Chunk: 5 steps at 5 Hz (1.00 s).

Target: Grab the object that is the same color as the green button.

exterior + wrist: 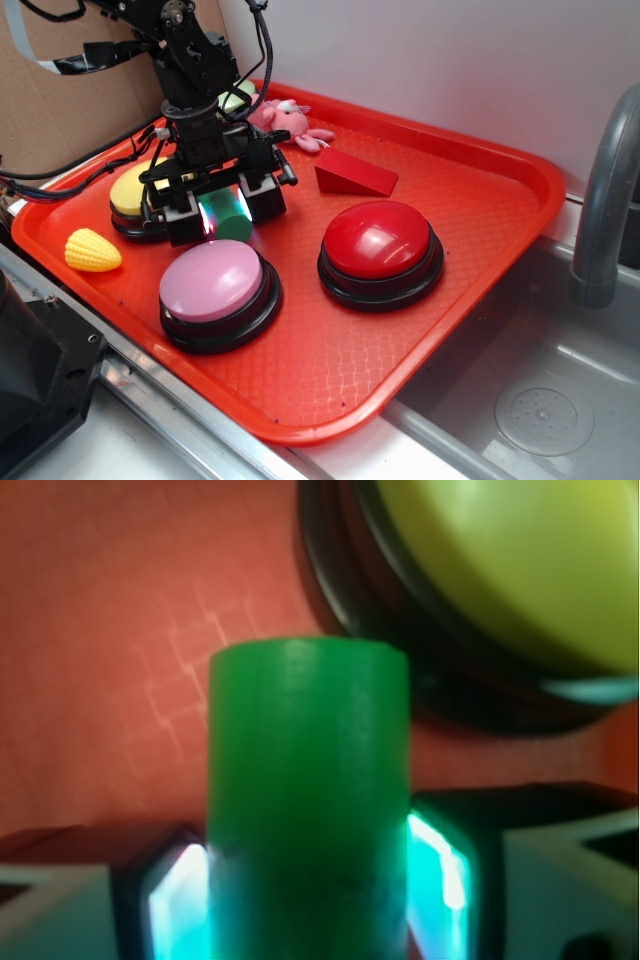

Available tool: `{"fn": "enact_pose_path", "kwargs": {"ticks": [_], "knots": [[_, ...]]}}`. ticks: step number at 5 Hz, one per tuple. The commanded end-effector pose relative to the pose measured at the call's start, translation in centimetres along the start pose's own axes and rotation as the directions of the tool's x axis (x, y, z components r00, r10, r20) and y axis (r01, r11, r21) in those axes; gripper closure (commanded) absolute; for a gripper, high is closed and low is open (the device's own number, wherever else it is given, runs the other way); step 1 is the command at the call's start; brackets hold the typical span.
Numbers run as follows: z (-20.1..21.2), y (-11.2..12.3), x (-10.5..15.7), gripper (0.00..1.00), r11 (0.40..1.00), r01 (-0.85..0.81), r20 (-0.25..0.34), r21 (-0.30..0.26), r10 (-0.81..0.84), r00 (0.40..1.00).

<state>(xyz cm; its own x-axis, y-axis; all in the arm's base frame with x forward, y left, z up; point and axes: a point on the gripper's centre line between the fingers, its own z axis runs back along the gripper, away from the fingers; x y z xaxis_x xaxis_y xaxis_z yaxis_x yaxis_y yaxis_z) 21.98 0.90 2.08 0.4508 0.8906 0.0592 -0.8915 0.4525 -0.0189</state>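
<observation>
We have the gripper (pixel 222 212) down on the tray (pixel 500 170) with its two fingers (pixel 440 865) closed against the sides of the green cylinder (pixel 308 800), which lies between the glowing pads, so the grasp looks seated rather than merely lined up. It sits there because the block rests in the narrow gap between the yellow button (pixel 135 190) on one side and the pink button (pixel 215 282) just in front. The green button (pixel 238 95) is mostly hidden behind the arm. Straight up is our clearest way out; the red button (pixel 380 245), red wedge (pixel 355 172) and toy corn (pixel 92 250) stand apart.
</observation>
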Motion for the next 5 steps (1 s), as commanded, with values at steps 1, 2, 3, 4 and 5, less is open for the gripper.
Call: {"fn": "enact_pose_path", "kwargs": {"ticks": [1, 2, 3, 4, 5], "knots": [[7.7, -3.6, 1.5, 1.0, 0.899, 0.437, 0.048, 0.029, -0.438, 0.898], [12.2, -4.2, 1.7, 1.0, 0.764, 0.644, 0.04, -0.022, -0.643, 0.765], [16.4, -3.7, 1.8, 1.0, 0.677, 0.735, 0.096, -0.047, -0.729, 0.678], [19.3, -2.9, 2.1, 1.0, 0.658, 0.743, 0.126, -0.122, -0.733, 0.669], [19.4, -2.0, 1.8, 1.0, 0.648, 0.746, 0.122, -0.152, -0.737, 0.665]]}}
